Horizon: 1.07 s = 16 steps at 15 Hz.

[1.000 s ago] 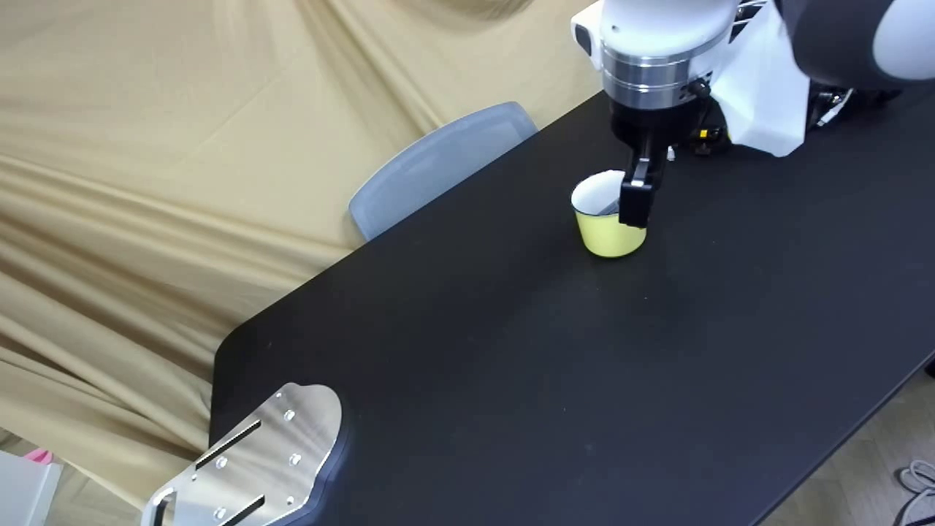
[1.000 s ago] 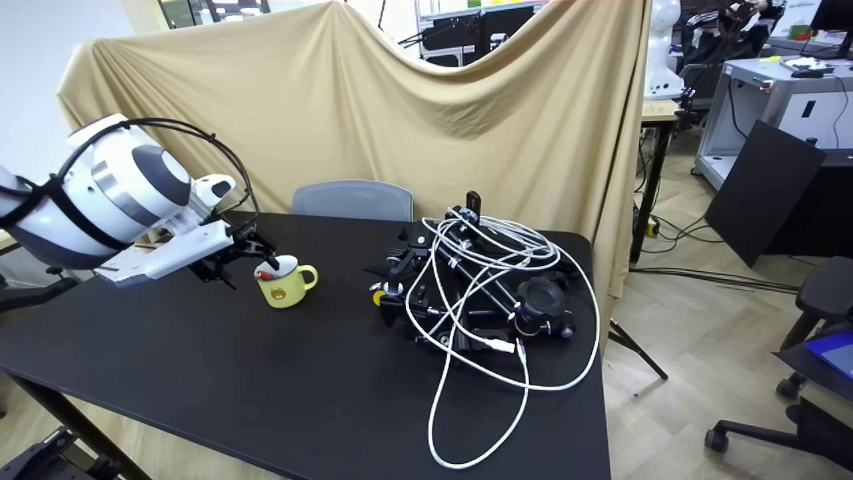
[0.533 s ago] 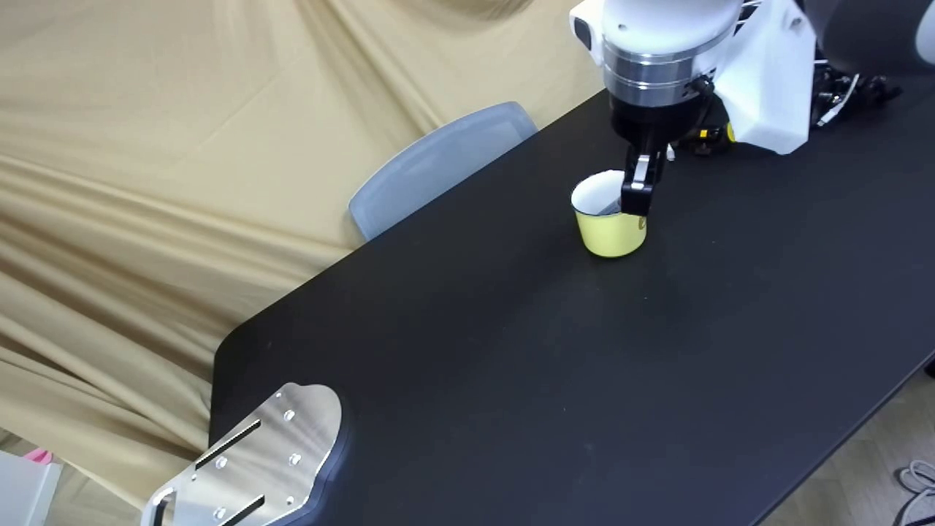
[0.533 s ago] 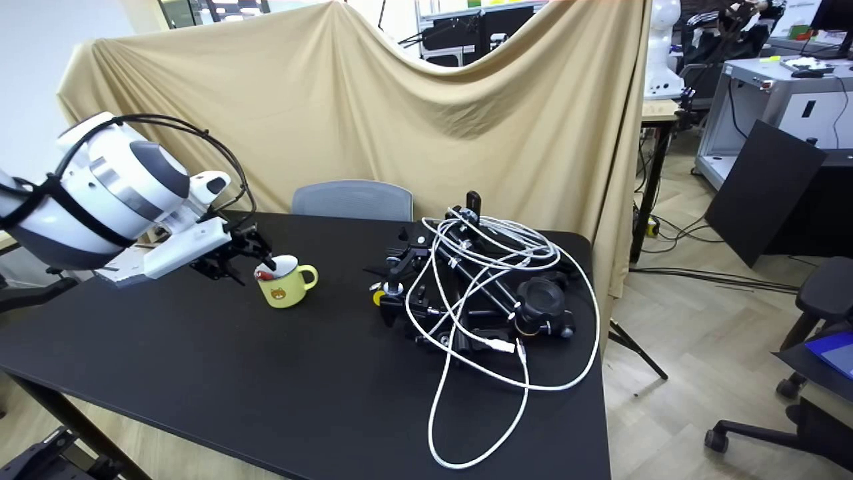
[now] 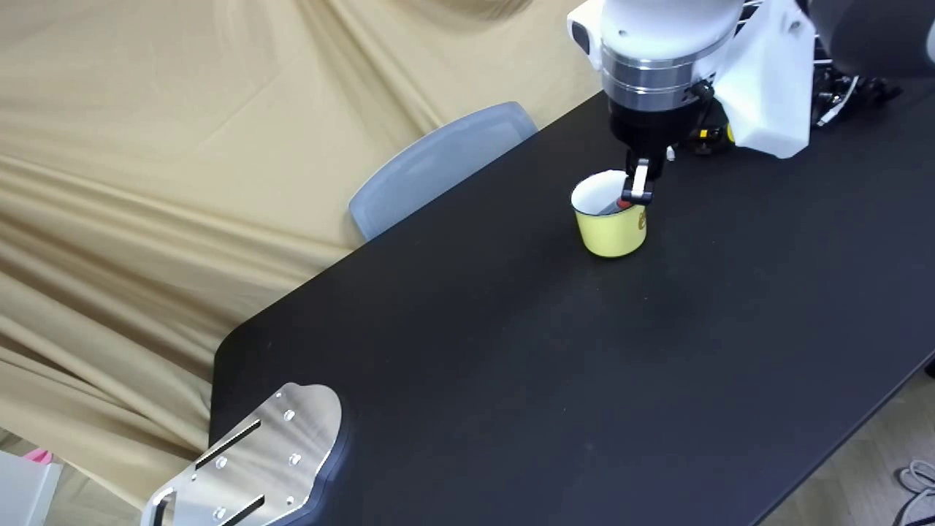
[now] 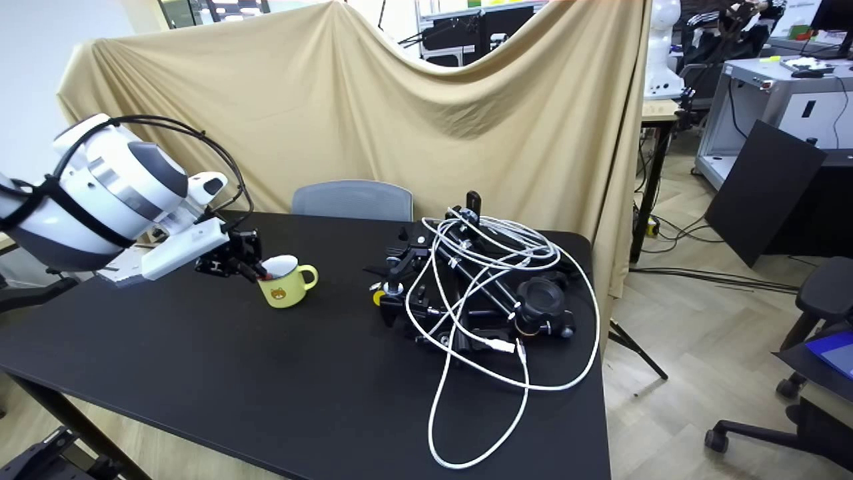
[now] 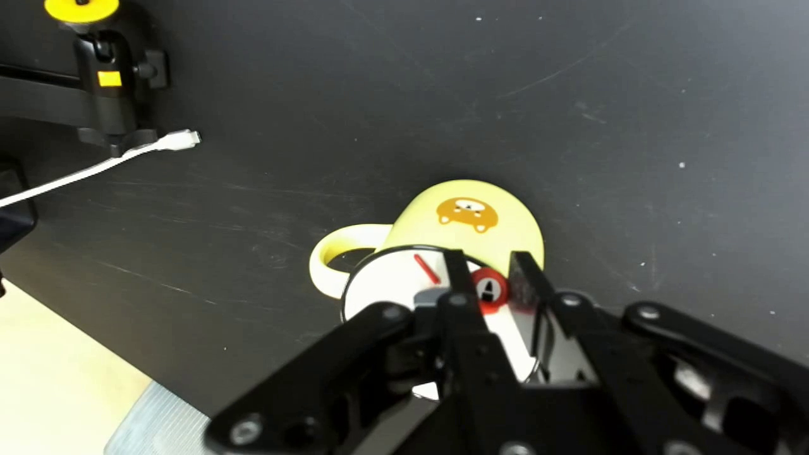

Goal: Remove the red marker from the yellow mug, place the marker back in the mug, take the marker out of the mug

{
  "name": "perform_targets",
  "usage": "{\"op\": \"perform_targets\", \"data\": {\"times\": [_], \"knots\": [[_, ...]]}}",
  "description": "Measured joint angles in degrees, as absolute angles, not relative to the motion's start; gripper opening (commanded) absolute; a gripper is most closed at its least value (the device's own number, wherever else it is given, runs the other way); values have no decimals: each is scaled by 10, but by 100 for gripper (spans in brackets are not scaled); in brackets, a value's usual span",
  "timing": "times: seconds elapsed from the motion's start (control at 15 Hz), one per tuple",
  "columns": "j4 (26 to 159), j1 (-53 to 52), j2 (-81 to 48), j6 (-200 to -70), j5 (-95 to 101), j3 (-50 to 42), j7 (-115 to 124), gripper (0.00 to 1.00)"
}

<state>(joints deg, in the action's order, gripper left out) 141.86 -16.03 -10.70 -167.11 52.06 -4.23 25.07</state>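
The gripper (image 7: pixel 488 260) pinches the end of the red marker (image 7: pixel 490 292) between close-set fingers (image 7: pixel 459 278), the marker leaning inside the yellow mug (image 7: pixel 423 229).

Marker (image 7: pixel 489 288) in the mug (image 5: pixel 609 235), mug on the table (image 5: pixel 475 351)

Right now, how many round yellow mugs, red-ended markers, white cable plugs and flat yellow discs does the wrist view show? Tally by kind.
Round yellow mug: 1
Red-ended marker: 1 (a thin red streak inside the mug is too unclear to count)
White cable plug: 1
Flat yellow disc: 1
Total: 4
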Motion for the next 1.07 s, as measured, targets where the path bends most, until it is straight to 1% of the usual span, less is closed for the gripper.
{"op": "perform_targets", "data": {"times": [0.47,1.07], "knots": [[1431,-161,-90,-1661,492,-32,251,5],[1491,-182,51,-1576,456,7,257,5]]}}
